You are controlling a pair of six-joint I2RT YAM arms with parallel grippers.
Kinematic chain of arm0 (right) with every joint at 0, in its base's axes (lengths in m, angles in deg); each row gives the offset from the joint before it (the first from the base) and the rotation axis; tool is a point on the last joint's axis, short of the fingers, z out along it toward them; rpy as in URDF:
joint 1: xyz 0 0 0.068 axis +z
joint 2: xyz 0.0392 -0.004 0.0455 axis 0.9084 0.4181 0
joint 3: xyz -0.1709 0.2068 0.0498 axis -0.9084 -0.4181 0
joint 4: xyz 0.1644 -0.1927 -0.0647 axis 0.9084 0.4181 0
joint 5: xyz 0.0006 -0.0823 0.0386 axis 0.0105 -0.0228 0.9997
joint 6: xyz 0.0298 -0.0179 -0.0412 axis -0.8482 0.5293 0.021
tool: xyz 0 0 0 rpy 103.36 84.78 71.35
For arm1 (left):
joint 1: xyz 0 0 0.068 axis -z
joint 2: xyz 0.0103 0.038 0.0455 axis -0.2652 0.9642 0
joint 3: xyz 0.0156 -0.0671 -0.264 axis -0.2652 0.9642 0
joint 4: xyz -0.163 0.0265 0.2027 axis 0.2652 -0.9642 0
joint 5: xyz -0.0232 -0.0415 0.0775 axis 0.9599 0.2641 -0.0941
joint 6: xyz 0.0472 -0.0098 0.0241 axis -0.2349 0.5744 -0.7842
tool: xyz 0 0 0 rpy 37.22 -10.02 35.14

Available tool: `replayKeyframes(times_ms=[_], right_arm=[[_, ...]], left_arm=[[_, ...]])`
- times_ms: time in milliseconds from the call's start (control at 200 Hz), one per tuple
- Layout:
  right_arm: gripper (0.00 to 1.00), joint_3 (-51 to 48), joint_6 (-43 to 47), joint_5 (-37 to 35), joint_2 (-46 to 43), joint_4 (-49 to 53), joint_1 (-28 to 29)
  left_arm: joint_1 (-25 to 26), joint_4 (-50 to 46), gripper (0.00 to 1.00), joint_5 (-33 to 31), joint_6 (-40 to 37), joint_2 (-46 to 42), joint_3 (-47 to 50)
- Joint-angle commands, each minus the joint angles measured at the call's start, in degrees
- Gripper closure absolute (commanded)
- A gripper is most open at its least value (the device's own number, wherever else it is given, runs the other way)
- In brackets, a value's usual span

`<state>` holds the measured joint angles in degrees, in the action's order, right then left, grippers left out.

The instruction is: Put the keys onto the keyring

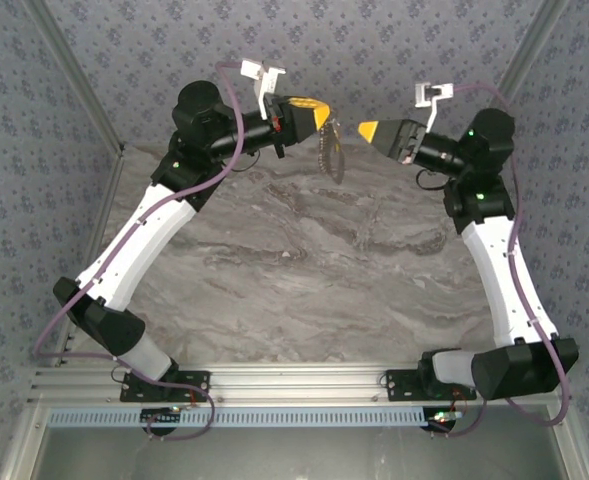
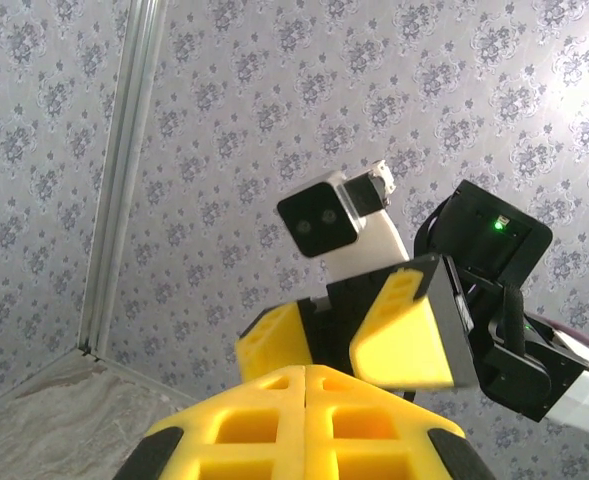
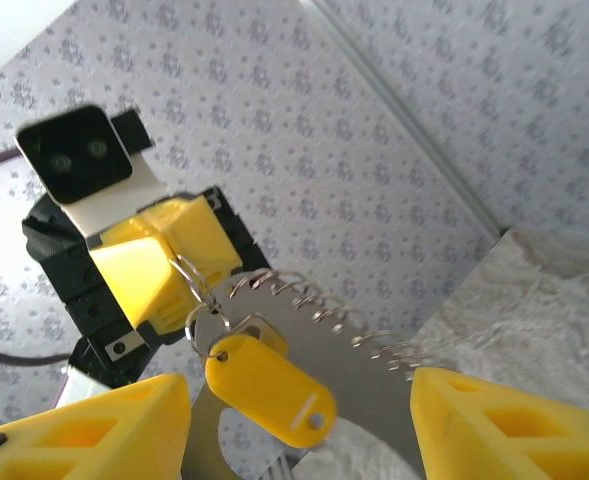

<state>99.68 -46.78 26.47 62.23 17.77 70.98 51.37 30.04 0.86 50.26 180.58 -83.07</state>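
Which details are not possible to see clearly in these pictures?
- Top view: the keyring bunch under the left tool is too small to separate ring from key.
- Left wrist view: the left tool's shut fingers hide what they pinch.
- Right wrist view: the bottom edge cuts off the metal plate.

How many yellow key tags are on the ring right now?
1. The yellow tag hangs from the ring pinched in the left tool. More could hide behind the metal strip.
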Motion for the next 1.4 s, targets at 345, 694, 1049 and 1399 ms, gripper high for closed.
replayKeyframes(times_ms=[345,694,1049,1399], right_arm=[[0.44,11.08,-2.93,-1.42,6.1,-6.16,4.28],[0.48,13.68,-1.41,-2.4,10.03,-5.72,9.12],[1.0,13.34,0.51,-1.64,9.4,-3.22,10.39],[1.0,14.42,3.06,-0.95,8.79,0.49,9.38]], left_arm=[[-0.5,6.13,1.0,0.34,2.85,-1.08,-1.36],[-0.56,5.52,1.0,0.57,2.9,-1.38,-1.76],[-0.5,5.34,1.0,0.66,2.94,-2.05,-1.06],[-1.15,2.62,0.8,-1.41,1.42,-2.49,-1.15]])
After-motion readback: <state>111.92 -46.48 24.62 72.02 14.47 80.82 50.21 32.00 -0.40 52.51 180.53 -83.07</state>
